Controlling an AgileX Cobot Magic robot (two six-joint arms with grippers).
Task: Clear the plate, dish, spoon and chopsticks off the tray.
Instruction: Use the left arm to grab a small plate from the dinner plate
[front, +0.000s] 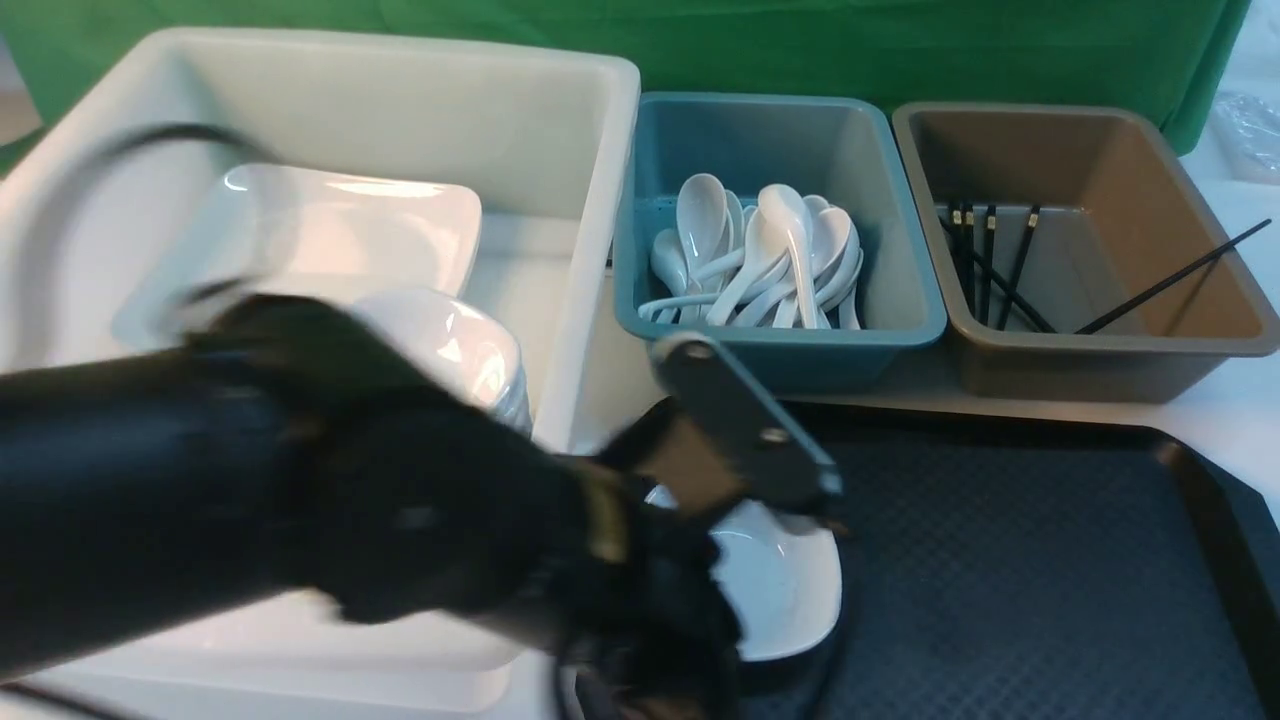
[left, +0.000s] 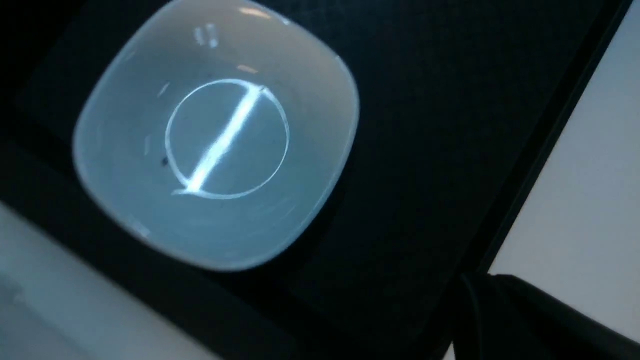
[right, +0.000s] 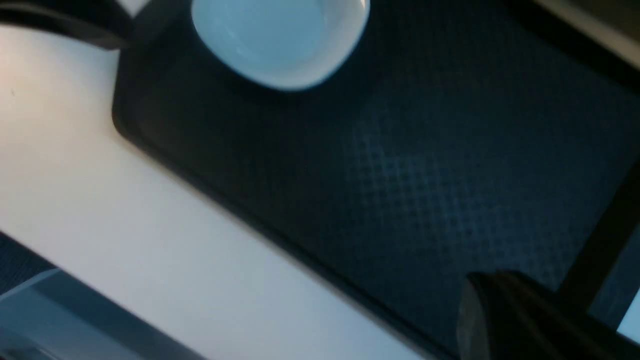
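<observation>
**Dish free on the tray, both sets of jaws closed**

On my front feed the left arm fills half the picture. It is a blurred black mass coming in from 9 o'clock and ending right above the dish. The dish stands upright on the tray, near the tray's 9 o'clock edge, and its 10 o'clock rim is hidden under the arm's end.

The left jaws are together and grip nothing that I can see. Only one dark fingertip shows on that wrist feed, over the tray's rim where it meets the desk, apart from the dish.

The right jaws are together too, and out of the front picture. Their own feed shows one dark finger above the tray's textured floor, well apart from the dish.

Three tubs stand at the tray's 12 o'clock side:
- The white tub, toward 10 o'clock, holds the plate and a stack of small dishes.
- The teal tub holds spoons.
- The brown tub holds black chopsticks, with one stick leaning toward its 3 o'clock rim.
</observation>
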